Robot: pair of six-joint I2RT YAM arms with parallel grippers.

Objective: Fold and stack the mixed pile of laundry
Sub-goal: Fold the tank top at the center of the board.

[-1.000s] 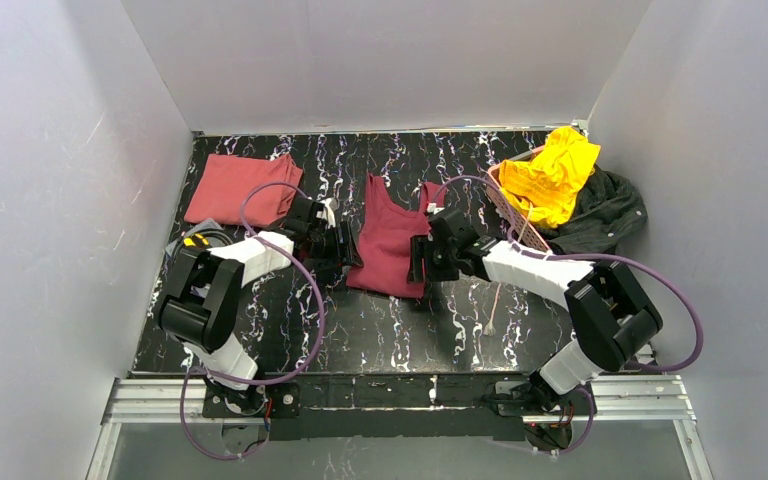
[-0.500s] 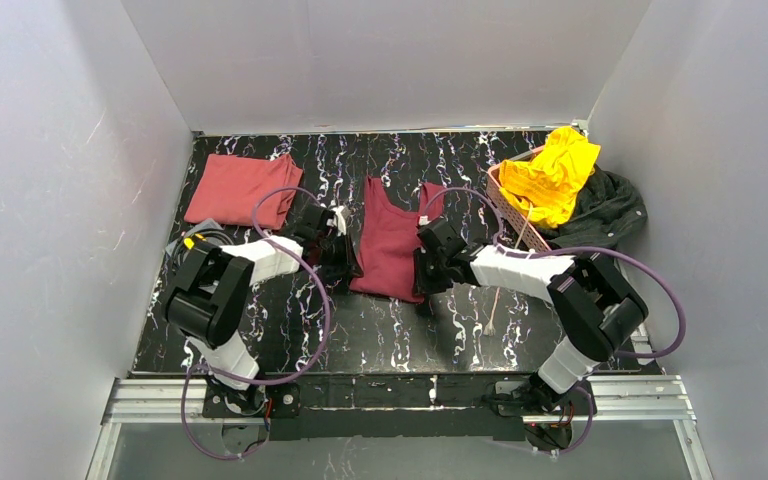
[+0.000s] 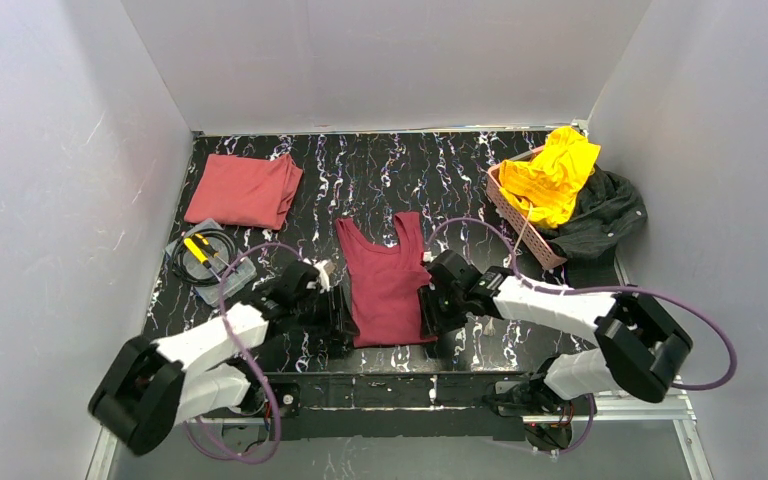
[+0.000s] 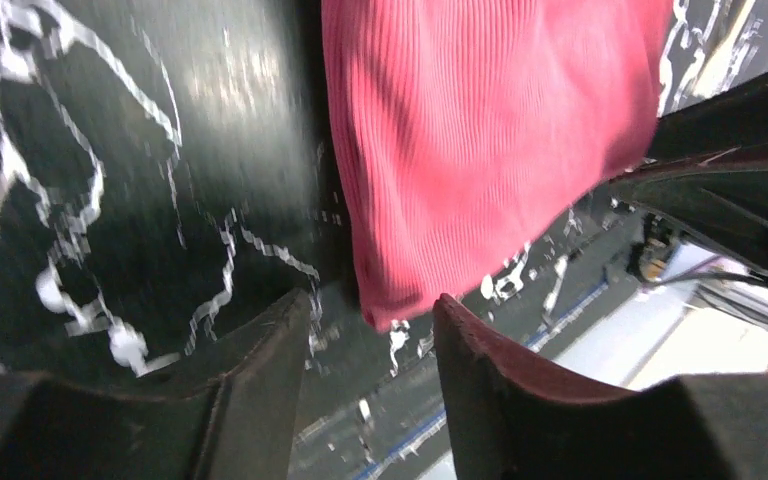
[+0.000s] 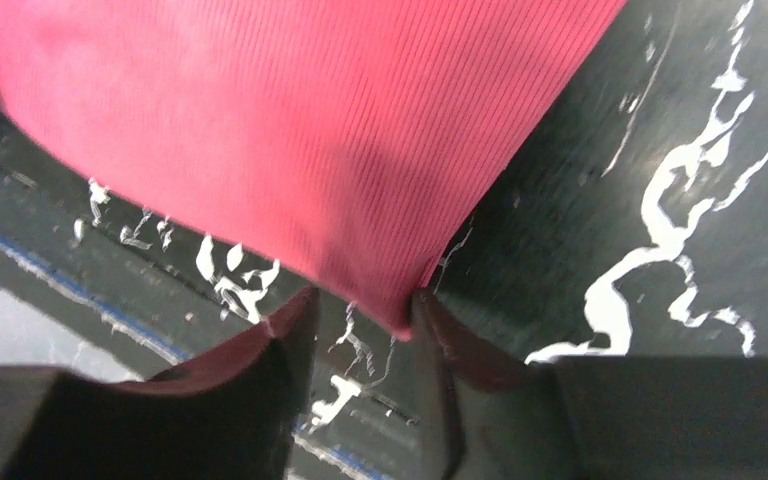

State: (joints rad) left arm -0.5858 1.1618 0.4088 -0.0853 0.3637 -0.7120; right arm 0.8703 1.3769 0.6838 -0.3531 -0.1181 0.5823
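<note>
The left jaws stand slightly apart, with the near-left hem corner of the dark maroon top (image 4: 480, 130) lying in the gap, apparently not pinched. The right jaws match them: a narrow gap, with the near-right hem corner resting at its mouth. The top lies flat on the desk (image 3: 380, 170), central and close to the near edge. Its long axis runs away from the arms, hem nearest, straps farthest. Both arms are equally near, one per corner. A fold would likely carry the hem toward the straps.
</note>
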